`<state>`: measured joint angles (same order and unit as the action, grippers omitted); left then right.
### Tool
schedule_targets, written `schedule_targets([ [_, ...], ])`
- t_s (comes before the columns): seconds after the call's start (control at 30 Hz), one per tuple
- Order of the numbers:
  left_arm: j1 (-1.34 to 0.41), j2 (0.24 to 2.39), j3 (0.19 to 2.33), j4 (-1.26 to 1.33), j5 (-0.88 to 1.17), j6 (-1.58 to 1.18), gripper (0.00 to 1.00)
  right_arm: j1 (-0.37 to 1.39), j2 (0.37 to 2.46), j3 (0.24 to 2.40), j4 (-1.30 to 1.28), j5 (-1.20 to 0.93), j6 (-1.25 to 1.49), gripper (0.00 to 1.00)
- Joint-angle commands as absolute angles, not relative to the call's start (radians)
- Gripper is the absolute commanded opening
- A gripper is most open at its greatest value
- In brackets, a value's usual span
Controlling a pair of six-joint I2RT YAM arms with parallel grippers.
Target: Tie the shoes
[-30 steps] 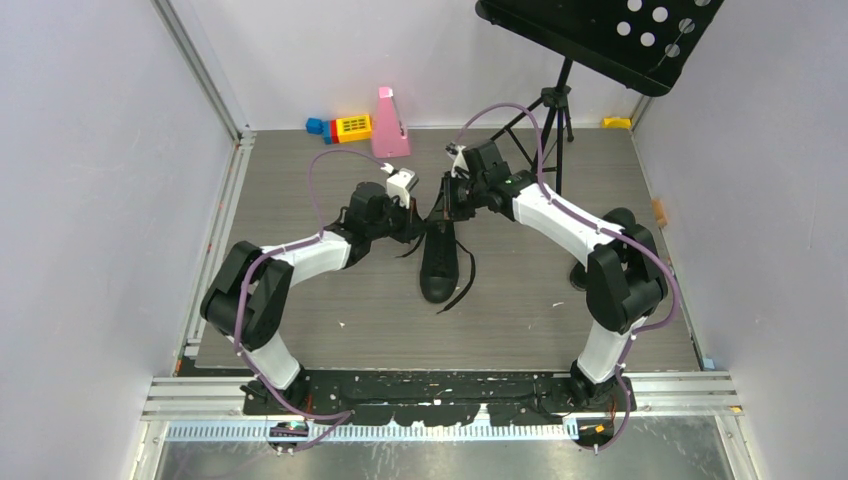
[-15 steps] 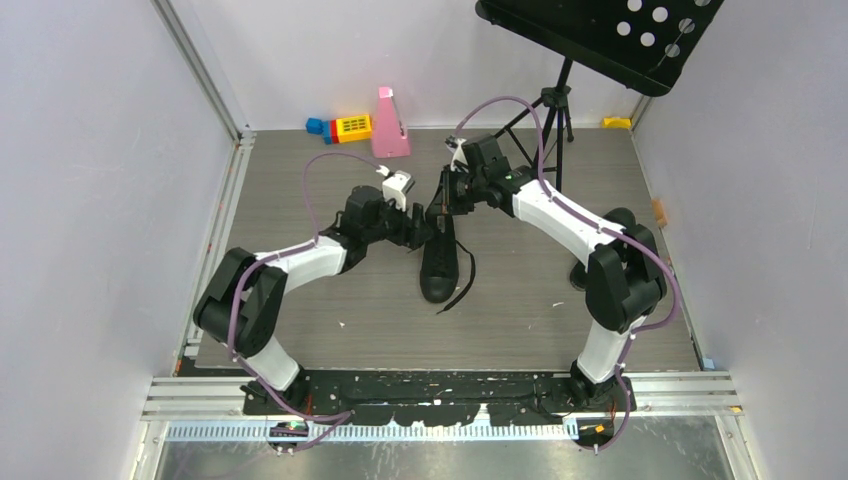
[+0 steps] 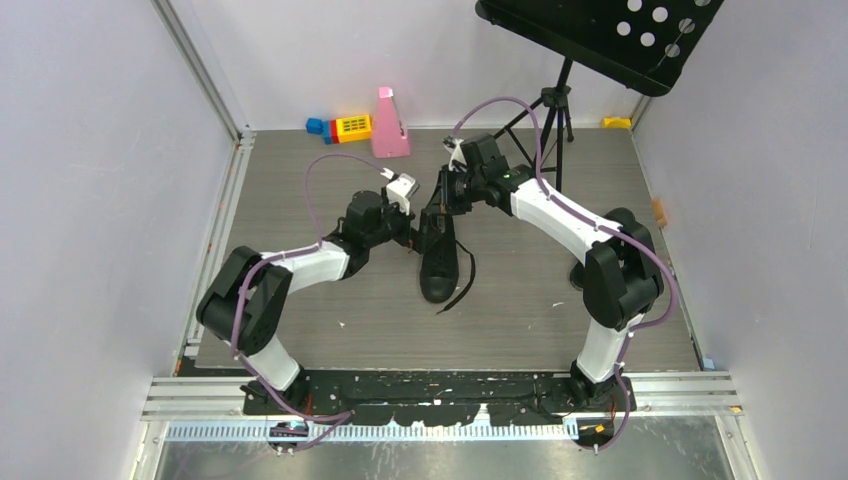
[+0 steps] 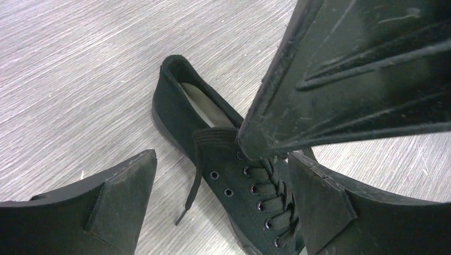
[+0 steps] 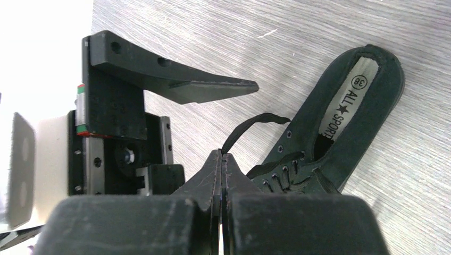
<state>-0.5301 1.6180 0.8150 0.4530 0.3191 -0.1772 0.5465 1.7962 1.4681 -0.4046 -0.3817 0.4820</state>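
One of the shoes, a black sneaker (image 3: 438,265), lies mid-table with its toe toward the arms. My left gripper (image 3: 417,238) is at the sneaker's left side by the eyelets, open, its fingers straddling the laced part (image 4: 220,204) with nothing gripped. A loose lace end (image 4: 192,183) hangs down the sneaker's side onto the table. My right gripper (image 3: 444,205) hovers over the heel end, shut on a lace (image 5: 250,123) that arcs from its fingertips (image 5: 222,155) to the sneaker (image 5: 345,127). Its finger (image 4: 361,79) fills the upper right of the left wrist view.
Another loose lace (image 3: 462,285) trails off the sneaker's right side. A pink wedge-shaped object (image 3: 389,122) and coloured toy blocks (image 3: 340,128) sit at the back. A black music stand (image 3: 600,30) on a tripod (image 3: 548,110) stands at the back right.
My left gripper has gone from shut to wide open. The right gripper has stayed shut on the lace.
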Motion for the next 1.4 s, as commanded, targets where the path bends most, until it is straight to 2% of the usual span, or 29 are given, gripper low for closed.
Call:
schedule_targets([
  [0.0, -0.532, 1.671, 0.856, 0.597, 0.363, -0.136, 0.92, 0.537, 1.805, 1.514, -0.368, -0.432, 0.501, 0.0],
  [0.13, -0.532, 1.699, 0.886, 0.568, 0.38, -0.14, 0.71, 0.528, 1.801, 1.507, -0.351, -0.442, 0.513, 0.0],
  [0.17, -0.532, 1.701, 0.887, 0.568, 0.38, -0.141, 0.63, 0.524, 1.801, 1.506, -0.351, -0.44, 0.514, 0.0],
  [0.27, -0.532, 1.702, 0.89, 0.552, 0.369, -0.146, 0.28, 0.513, 1.796, 1.49, -0.333, -0.44, 0.525, 0.0],
  [0.33, -0.532, 1.704, 0.895, 0.529, 0.363, -0.146, 0.14, 0.505, 1.791, 1.47, -0.311, -0.443, 0.538, 0.0],
  [0.37, -0.532, 1.705, 0.894, 0.521, 0.36, -0.146, 0.1, 0.498, 1.788, 1.462, -0.302, -0.443, 0.545, 0.0],
  [0.6, -0.532, 1.705, 0.884, 0.49, 0.344, -0.155, 0.0, 0.469, 1.78, 1.419, -0.288, -0.439, 0.55, 0.0],
  [0.83, -0.532, 1.705, 0.89, 0.465, 0.337, -0.16, 0.02, 0.459, 1.773, 1.401, -0.29, -0.437, 0.535, 0.0],
  [0.87, -0.532, 1.702, 0.889, 0.459, 0.329, -0.161, 0.1, 0.459, 1.776, 1.402, -0.29, -0.442, 0.532, 0.0],
  [0.9, -0.532, 1.698, 0.886, 0.453, 0.317, -0.162, 0.23, 0.458, 1.776, 1.405, -0.29, -0.45, 0.533, 0.0],
  [0.97, -0.532, 1.685, 0.873, 0.463, 0.303, -0.159, 0.53, 0.459, 1.778, 1.411, -0.291, -0.462, 0.533, 0.0],
  [1.03, -0.531, 1.681, 0.858, 0.496, 0.305, -0.153, 0.69, 0.459, 1.778, 1.417, -0.293, -0.472, 0.531, 0.0],
  [1.2, -0.519, 1.703, 0.896, 0.508, 0.361, -0.136, 0.83, 0.459, 1.778, 1.426, -0.299, -0.486, 0.526, 0.0],
  [1.37, -0.514, 1.76, 0.974, 0.5, 0.425, -0.117, 0.86, 0.459, 1.781, 1.434, -0.298, -0.5, 0.531, 0.0],
])
